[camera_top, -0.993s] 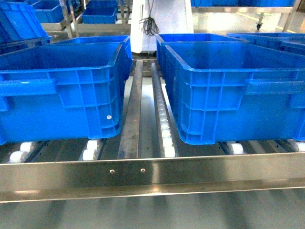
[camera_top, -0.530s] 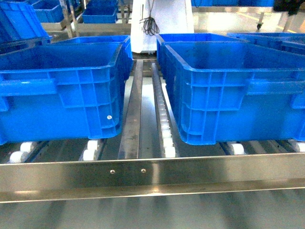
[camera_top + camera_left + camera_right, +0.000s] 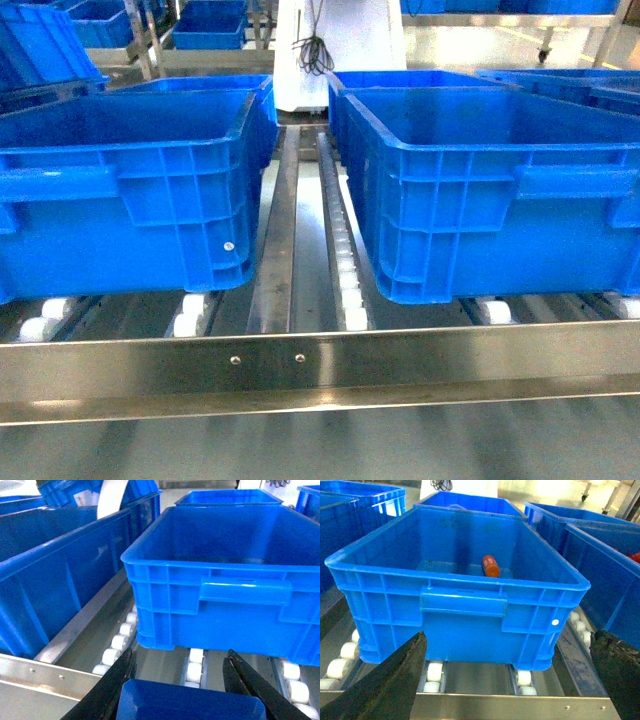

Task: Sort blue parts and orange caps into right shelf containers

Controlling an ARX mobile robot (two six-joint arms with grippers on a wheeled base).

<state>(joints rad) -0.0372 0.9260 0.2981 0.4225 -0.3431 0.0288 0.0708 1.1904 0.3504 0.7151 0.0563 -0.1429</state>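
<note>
A blue part [image 3: 190, 704] sits between the black fingers of my left gripper [image 3: 181, 651], which is shut on it just in front of the right shelf's front rail [image 3: 30, 672]. Ahead of it stands a big blue container [image 3: 225, 595]. In the right wrist view one small orange bottle or tube lies on its side on the floor of another container [image 3: 460, 605]. My right gripper [image 3: 508, 633] is open wide in front of that container, with nothing between its fingers. Neither gripper shows in the head view.
Two blue crates [image 3: 130, 190] [image 3: 500, 200] stand side by side on the steel shelf behind its front rail [image 3: 400, 370]. Guide strips and white rollers [image 3: 350, 300] run between them. More crates [image 3: 600, 555] stand to the sides and behind. A white post [image 3: 340, 40] rises at the back.
A dark shape seen at the far top right of the head view half a second ago is gone. The crates and shelf stand as before.
</note>
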